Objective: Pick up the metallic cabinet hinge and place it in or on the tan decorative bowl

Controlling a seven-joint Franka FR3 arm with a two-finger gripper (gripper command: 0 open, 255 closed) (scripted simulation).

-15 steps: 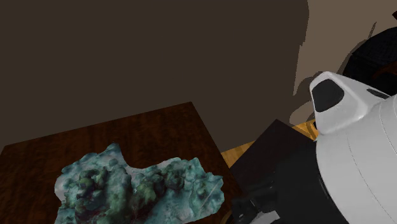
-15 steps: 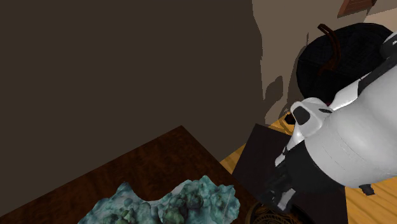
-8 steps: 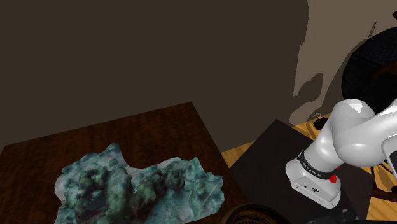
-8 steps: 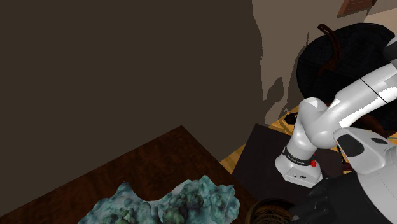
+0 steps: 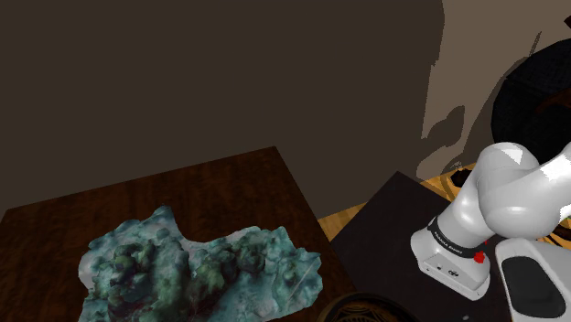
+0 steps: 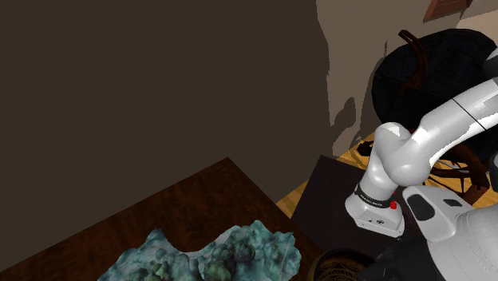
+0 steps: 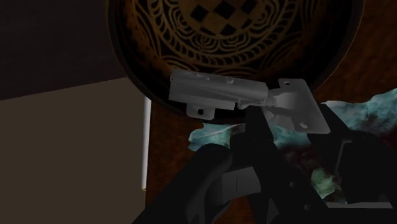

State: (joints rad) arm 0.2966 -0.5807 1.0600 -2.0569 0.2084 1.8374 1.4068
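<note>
The hinge (image 7: 235, 94) reads as smooth grey metal with a dull sheen. The bowl (image 7: 191, 38) looks dark and glossy, etched with fine tan lines. Table (image 5: 229, 187): dark grained wood. Teal lump (image 5: 201, 270): rough, mottled. Arm (image 5: 517, 197): smooth glossy white shell.

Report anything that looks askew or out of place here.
The grey hinge, clasped in the gripper, straddles the rim of the dark patterned bowl, partly over it and partly outside. The mottled teal lump on the dark wooden table is oddly shapeless. Nothing looks spilled.
</note>
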